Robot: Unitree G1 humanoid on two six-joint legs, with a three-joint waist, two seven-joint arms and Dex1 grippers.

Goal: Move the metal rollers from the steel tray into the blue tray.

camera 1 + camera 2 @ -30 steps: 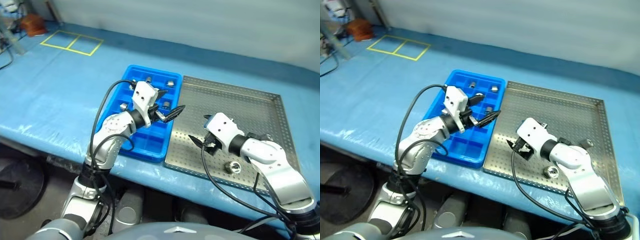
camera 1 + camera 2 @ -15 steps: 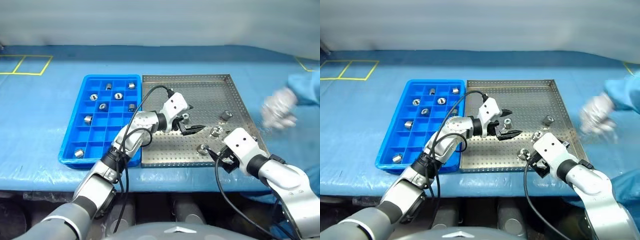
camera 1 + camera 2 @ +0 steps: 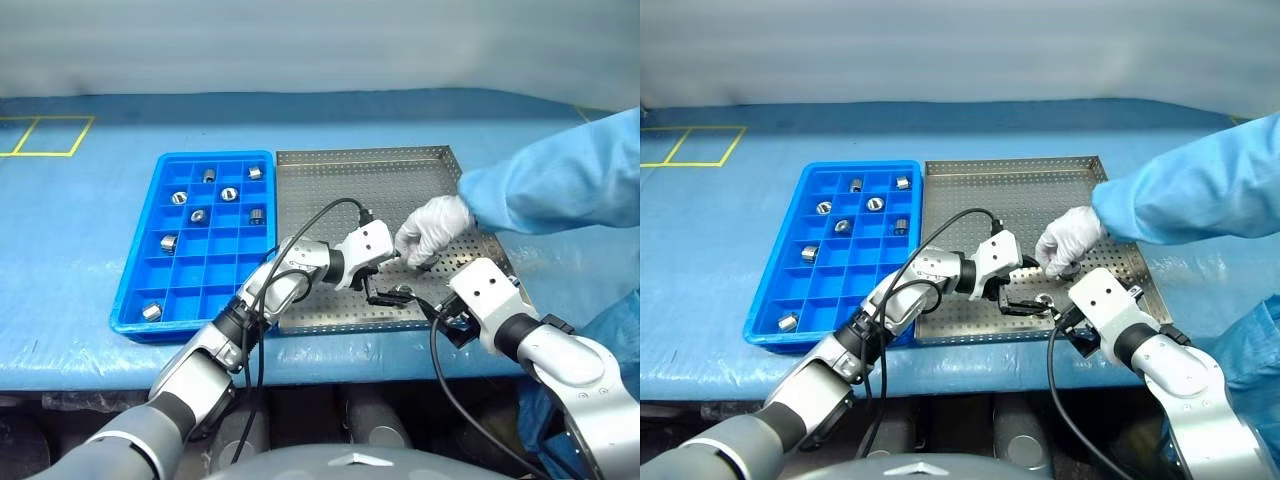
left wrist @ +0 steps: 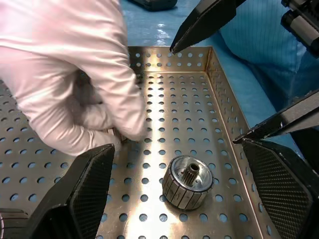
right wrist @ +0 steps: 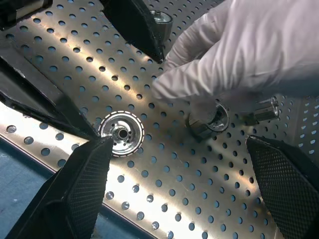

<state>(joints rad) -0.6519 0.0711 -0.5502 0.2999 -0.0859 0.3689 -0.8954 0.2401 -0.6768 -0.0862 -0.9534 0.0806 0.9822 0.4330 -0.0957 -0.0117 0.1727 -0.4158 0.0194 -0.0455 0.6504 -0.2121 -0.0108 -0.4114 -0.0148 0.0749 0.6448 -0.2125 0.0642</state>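
Watch the person's gloved hand (image 3: 430, 228) reaching into the steel tray (image 3: 400, 170): your left hand (image 3: 385, 283), fingers apart, hovers beside it and could strike it. Your right hand (image 5: 174, 189) also stands apart, empty. The nearest metal roller (image 4: 188, 181), shiny and ribbed with a central hole, sits upright near the tray's front rim.

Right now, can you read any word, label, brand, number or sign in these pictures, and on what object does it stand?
None. No readable text stands on the blue tray, the steel tray, the metal rollers or either gripper.
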